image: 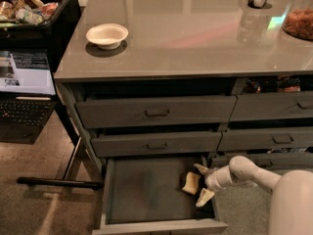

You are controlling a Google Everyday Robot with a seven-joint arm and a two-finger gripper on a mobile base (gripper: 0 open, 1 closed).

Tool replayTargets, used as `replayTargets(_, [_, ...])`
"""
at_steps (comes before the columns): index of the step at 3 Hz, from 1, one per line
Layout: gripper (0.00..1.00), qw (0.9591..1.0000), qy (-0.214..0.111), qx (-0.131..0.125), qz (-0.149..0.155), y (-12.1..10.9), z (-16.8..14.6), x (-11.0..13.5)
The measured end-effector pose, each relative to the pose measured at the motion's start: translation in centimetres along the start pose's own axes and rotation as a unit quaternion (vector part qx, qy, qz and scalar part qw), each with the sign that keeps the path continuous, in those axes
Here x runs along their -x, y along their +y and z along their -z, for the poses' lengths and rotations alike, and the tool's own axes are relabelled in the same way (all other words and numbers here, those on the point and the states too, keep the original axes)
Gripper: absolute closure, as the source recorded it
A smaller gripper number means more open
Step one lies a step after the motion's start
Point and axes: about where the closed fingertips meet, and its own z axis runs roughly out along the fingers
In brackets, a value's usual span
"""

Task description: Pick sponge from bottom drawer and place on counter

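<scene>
At lower centre right, the gripper reaches into the open bottom drawer from the right, its jaws spread wide. The sponge lies on the drawer floor near the right wall, at the mouth of the jaws and not clamped. Above, the counter carries a white bowl at upper left.

white bowl | laptop | black bin | clear jar
</scene>
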Motion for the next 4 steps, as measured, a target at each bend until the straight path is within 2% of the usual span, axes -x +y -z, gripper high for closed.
replayTargets(1, [0.0,0.9999,0.007,-0.008,-0.006,-0.1,-0.5,-0.2])
replayTargets(3, [0.0,0.9985,0.048,-0.022,-0.013,-2.0,-5.7,-1.9])
replayTargets(4, [0.0,0.997,0.068,-0.03,-0.022,-3.0,-7.5,-3.5])
